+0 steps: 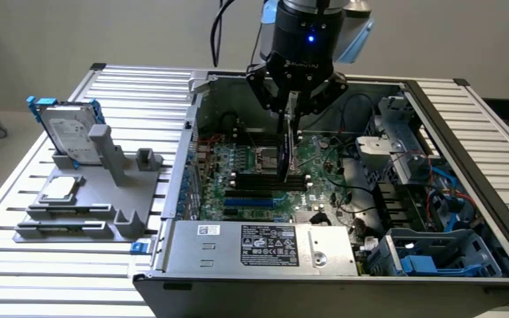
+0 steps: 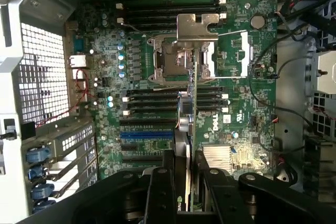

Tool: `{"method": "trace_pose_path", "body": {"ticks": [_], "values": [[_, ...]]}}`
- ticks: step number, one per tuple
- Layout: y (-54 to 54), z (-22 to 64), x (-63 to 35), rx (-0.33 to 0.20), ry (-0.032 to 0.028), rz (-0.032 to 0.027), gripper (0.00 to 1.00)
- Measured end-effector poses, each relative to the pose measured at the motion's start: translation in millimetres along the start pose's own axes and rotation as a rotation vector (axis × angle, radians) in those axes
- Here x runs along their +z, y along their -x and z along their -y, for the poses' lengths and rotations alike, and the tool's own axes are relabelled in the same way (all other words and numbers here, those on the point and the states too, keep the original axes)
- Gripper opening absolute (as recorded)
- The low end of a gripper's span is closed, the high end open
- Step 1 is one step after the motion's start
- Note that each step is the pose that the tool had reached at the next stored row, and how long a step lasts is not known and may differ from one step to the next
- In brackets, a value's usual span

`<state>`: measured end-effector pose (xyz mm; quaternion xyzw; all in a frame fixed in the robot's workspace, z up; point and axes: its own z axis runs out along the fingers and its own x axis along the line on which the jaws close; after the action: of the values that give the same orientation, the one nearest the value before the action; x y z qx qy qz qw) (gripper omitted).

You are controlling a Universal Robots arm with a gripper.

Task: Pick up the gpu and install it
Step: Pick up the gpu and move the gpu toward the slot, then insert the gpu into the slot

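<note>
My gripper hangs inside the open computer case, shut on the gpu. The card hangs edge-on below the fingers, reaching down over the green motherboard. In the wrist view the gpu is a thin vertical strip between the black fingers, with its metal bracket end at the top of the picture. It sits above the black memory slots, near the blue slot. Whether its lower edge touches a slot is hidden.
A grey fixture on the slatted table, at the exterior view's left, holds a silver hard drive in a blue frame and a small square silver chip. The power supply, blue drive cage and cables crowd the case.
</note>
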<state>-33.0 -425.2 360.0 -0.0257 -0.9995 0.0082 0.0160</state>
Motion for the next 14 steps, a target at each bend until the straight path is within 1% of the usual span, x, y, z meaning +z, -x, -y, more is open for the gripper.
{"method": "trace_pose_path", "body": {"ticks": [14], "values": [[0.0, 0.0, 0.0, 0.0, 0.0, 0.0, 0.27]]}}
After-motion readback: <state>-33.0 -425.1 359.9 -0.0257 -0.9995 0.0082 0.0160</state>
